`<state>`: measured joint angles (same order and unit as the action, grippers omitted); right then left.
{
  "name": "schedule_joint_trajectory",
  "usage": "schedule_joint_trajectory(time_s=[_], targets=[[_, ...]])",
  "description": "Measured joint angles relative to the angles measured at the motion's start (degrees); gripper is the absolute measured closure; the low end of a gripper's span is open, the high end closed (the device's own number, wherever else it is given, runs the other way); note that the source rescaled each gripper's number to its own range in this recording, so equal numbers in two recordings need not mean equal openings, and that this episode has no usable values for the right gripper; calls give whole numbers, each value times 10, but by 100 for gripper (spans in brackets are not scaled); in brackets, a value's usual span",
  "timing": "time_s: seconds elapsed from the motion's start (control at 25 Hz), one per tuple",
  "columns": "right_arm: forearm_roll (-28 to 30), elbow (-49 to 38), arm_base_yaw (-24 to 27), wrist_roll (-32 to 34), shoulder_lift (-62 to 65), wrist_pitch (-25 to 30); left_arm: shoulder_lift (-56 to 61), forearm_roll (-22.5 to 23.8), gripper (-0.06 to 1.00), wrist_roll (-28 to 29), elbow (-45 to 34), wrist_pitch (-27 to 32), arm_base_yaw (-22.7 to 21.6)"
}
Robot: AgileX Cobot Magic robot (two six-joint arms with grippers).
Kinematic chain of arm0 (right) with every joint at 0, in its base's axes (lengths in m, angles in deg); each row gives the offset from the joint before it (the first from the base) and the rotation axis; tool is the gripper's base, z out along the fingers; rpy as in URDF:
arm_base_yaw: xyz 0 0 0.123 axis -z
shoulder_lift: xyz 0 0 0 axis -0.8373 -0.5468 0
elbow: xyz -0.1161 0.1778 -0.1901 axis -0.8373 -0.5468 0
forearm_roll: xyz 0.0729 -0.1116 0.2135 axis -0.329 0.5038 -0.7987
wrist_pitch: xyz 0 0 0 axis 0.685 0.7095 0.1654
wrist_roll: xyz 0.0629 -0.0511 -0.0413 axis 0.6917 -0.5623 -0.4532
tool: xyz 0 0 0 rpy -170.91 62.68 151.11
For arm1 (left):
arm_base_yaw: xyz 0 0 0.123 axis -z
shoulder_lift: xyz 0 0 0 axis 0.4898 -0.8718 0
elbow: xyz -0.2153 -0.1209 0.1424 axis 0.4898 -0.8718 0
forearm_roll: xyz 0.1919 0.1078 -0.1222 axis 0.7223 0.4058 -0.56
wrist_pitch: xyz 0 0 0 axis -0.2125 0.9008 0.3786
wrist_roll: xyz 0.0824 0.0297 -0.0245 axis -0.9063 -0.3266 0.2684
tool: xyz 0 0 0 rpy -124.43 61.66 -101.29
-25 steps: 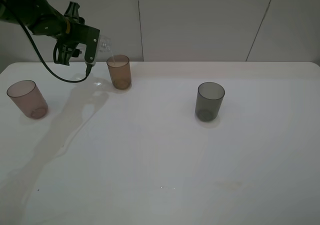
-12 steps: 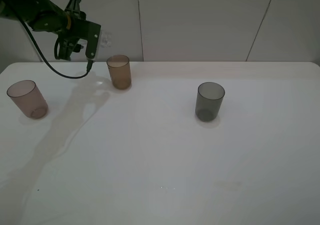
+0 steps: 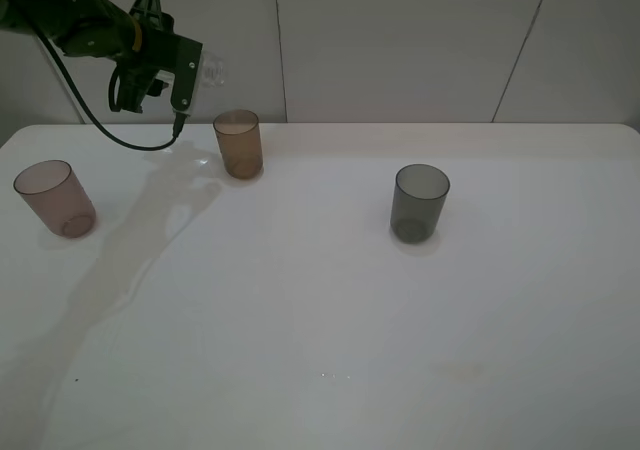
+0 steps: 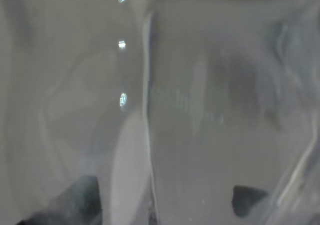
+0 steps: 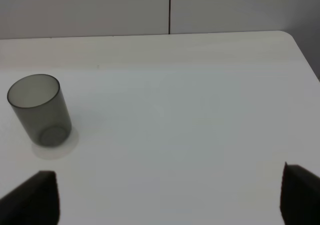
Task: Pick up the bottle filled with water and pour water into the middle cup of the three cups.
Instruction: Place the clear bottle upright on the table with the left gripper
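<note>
White worktop (image 3: pixel 330 350) carries the grey cup (image 3: pixel 421 202) at 3 o'clock and the pink cup (image 3: pixel 55 198) at 9; the right claw (image 5: pixel 167 195) hangs near the grey one, jaws apart. Farther back, at 11, stands the middle cup (image 3: pixel 238 142). Above it, toward 10, the left claw (image 3: pixel 192 70) is clamped on the bottle (image 3: pixel 211 70), held sideways, mouth toward that cup, seemingly for pouring.

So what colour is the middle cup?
The straight-sided translucent tumbler is amber-brown, clearest in the exterior high view.

Left pincer (image 3: pixel 198 70) clamped, right pincer (image 5: pixel 170 197) agape
</note>
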<state>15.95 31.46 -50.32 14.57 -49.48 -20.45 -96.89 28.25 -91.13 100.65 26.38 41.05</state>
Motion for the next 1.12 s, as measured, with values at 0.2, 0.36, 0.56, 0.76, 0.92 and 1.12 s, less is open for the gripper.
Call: schedule_joint_trajectory(time_s=[0.2,0.36,0.56,0.76,0.92,1.12], targets=[[0,0,0,0,0,0,0,12,93,-9,0,-1,0],[0,0,0,0,0,0,0,24,93,-16,0,-1,0],[0,0,0,0,0,0,0,34,93,-18,1,-2,3],[0,0,0,0,0,0,0,41,93,-19,2,-7,6],[0,0,0,0,0,0,0,43,93,-27,2,-7,6],[0,0,0,0,0,0,0,43,93,-50,2,-6,6]])
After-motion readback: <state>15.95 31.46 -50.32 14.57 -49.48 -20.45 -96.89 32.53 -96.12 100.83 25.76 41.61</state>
